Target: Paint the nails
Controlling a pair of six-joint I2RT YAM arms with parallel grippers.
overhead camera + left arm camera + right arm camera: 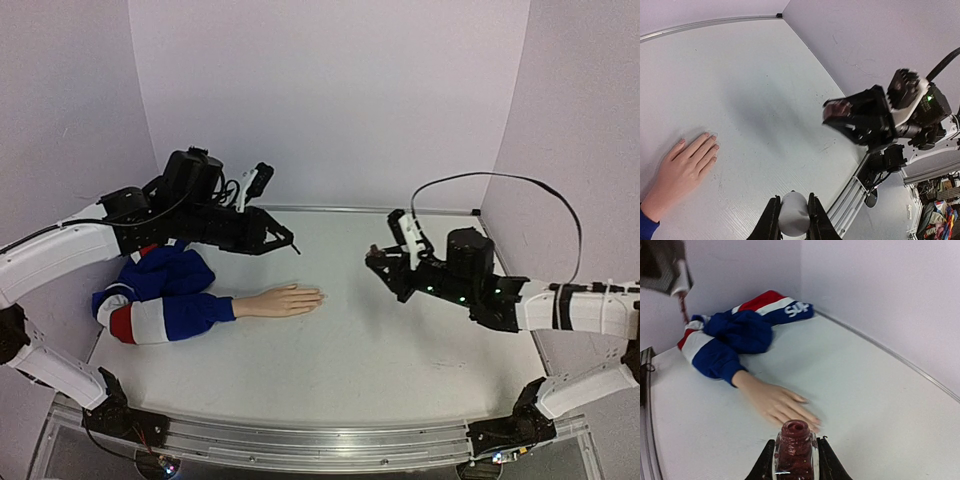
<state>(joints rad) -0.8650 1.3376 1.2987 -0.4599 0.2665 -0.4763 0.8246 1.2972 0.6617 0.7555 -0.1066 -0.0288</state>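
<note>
The peach mannequin hand (283,301) lies palm down on the table, its arm in a blue, white and red sleeve (160,298). Its nails (714,137) are tiny at the fingertips and also show in the right wrist view (805,400). My left gripper (281,238) hovers behind the hand, shut on a white brush cap (794,215) whose thin brush (296,249) points down. My right gripper (380,262) is to the right of the fingertips, shut on an open bottle of red polish (796,450).
The white table (380,350) is walled at the back and both sides. A metal rail (300,445) runs along the near edge. The bunched sleeve fills the left part of the table. A black cable (500,180) loops above my right arm.
</note>
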